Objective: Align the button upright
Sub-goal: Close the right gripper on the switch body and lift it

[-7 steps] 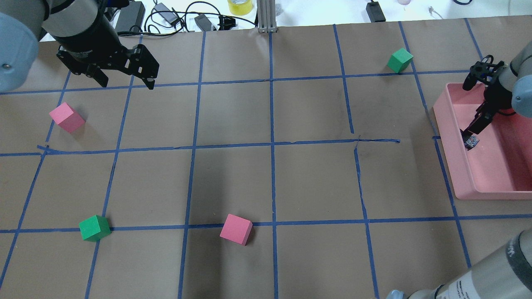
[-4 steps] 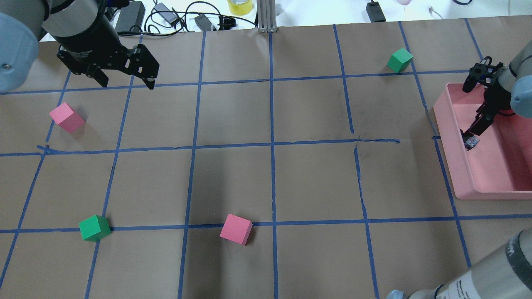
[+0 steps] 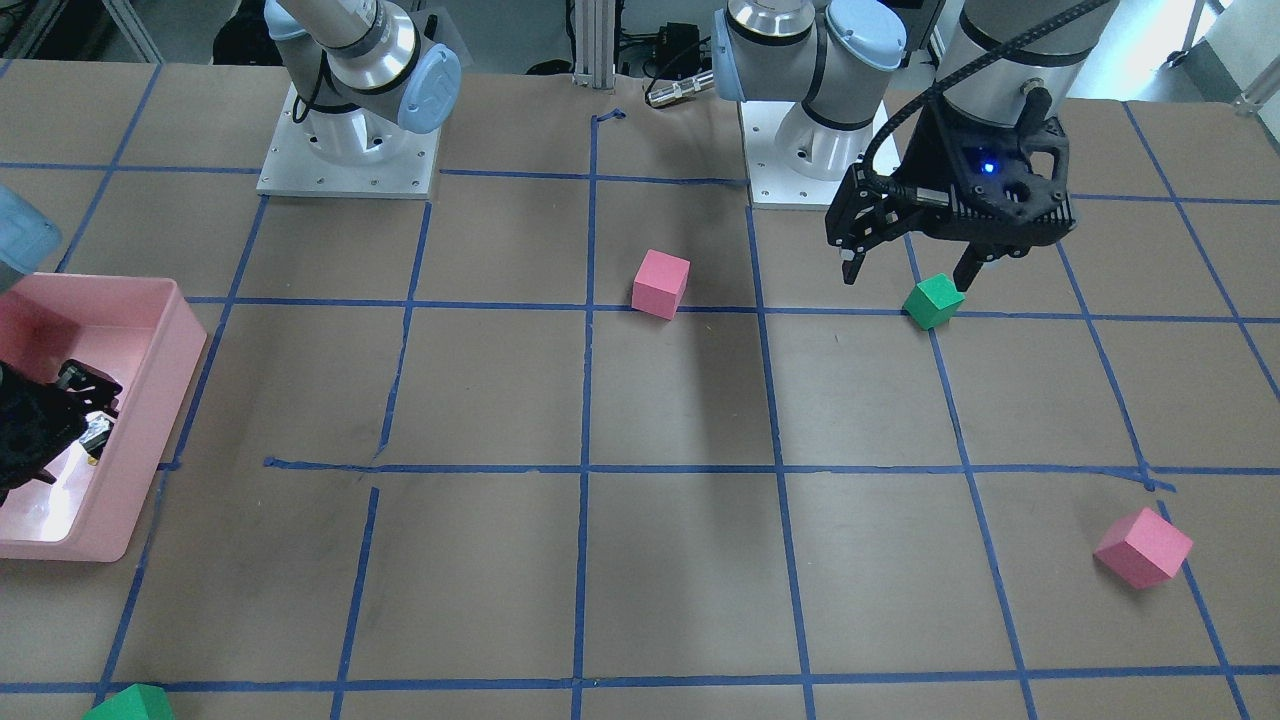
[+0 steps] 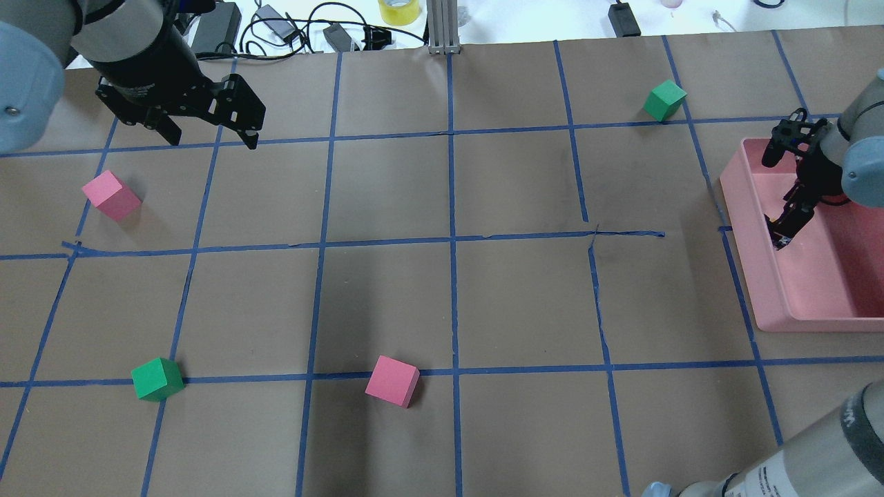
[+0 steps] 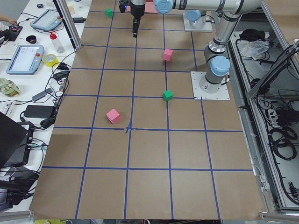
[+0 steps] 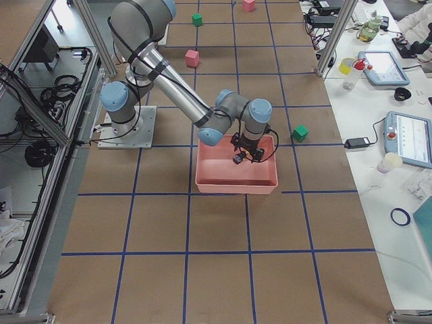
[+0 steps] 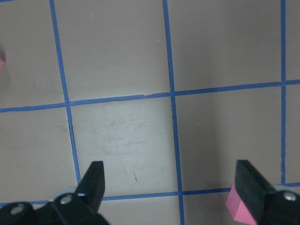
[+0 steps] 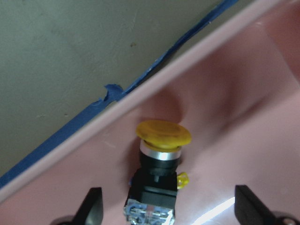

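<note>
The button [image 8: 158, 164] has a yellow cap, a black body and a silvery base. It lies on its side on the floor of the pink tray [image 4: 749, 248], with the cap toward the tray's wall. My right gripper [image 8: 168, 201] is open and reaches down into the tray, one finger on each side of the button without gripping it. In the overhead view the right gripper [image 4: 780, 235] hides most of the button. My left gripper [image 4: 209, 138] is open and empty, high above the table's far left; it also shows in the left wrist view [image 7: 169, 168].
A pink cube [image 4: 110, 195] lies near the left gripper. A green cube [image 4: 157, 379] and another pink cube [image 4: 392, 381] lie near the front. A second green cube [image 4: 665, 100] lies beyond the tray. Cables and adapters [image 4: 276, 27] lie past the far edge.
My right gripper has moved down and slightly left in the tray, and its fingers now cover the button in the overhead view. The left arm has not moved.
</note>
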